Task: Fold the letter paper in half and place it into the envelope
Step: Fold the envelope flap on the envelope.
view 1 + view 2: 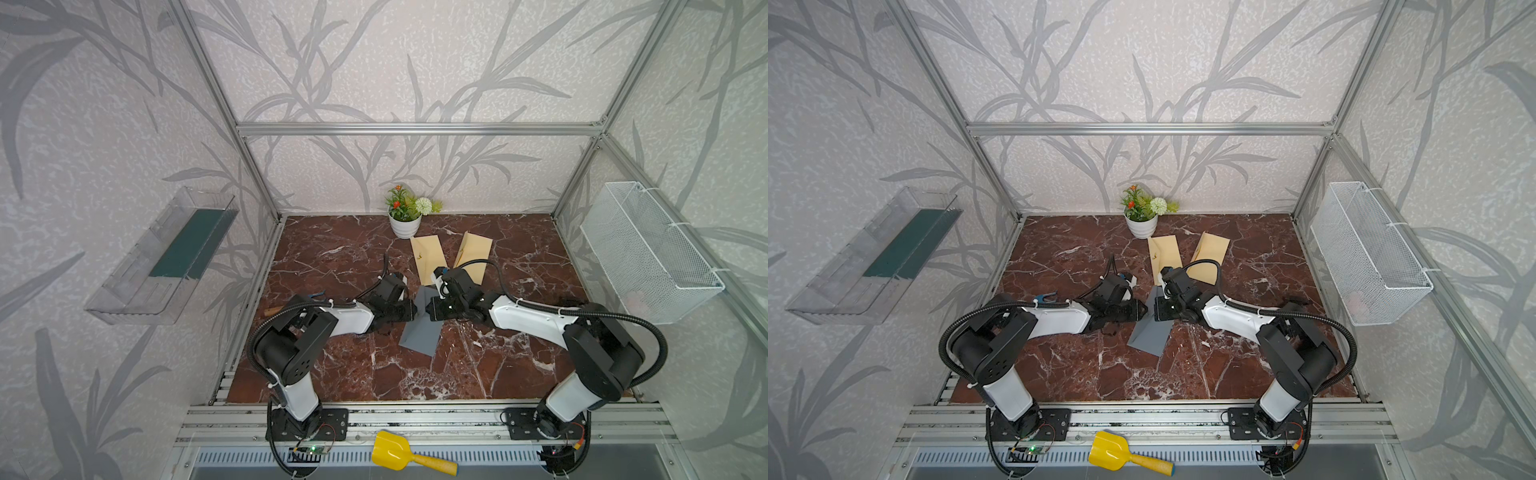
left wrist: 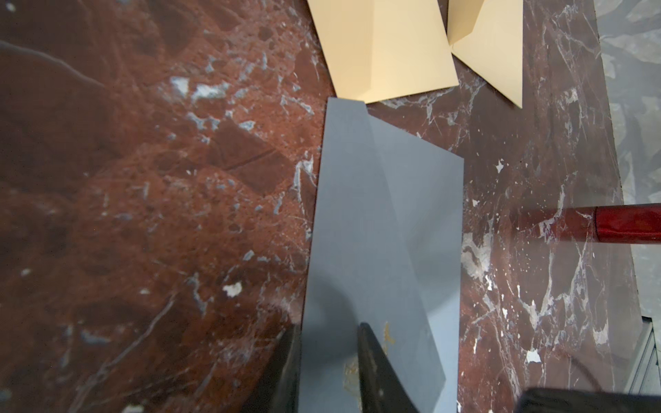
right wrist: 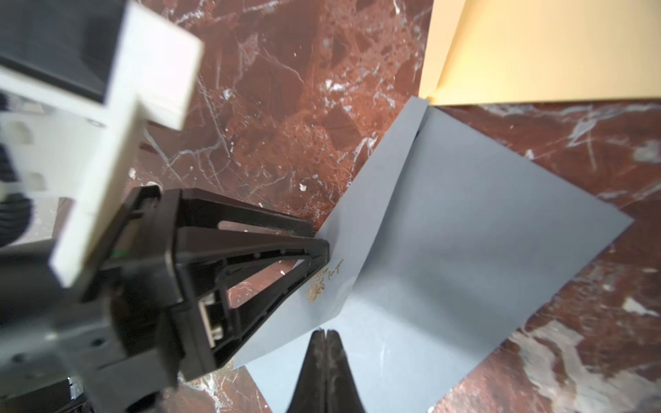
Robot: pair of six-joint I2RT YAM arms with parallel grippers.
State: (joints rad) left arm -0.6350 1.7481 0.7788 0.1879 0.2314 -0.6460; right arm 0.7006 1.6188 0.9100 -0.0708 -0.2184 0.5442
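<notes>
A grey letter paper (image 1: 419,336) (image 1: 1150,334) lies mid-table, half folded, with one flap (image 2: 357,214) standing up from the crease. My left gripper (image 2: 329,329) (image 3: 322,237) straddles that flap near its gold print. One finger is behind the paper's edge, the other in front, with a gap between them. My right gripper (image 3: 325,332) (image 1: 428,309) is shut and empty, its tip held above the flat half just below the raised flap's corner. Two tan envelopes (image 1: 428,257) (image 1: 473,257) lie just beyond the paper, the nearer one touching its far corner (image 2: 386,50).
A white flower pot (image 1: 404,216) stands at the back wall behind the envelopes. A wire basket (image 1: 648,249) hangs on the right wall and a clear shelf (image 1: 166,257) on the left. A yellow scoop (image 1: 399,455) lies on the front rail.
</notes>
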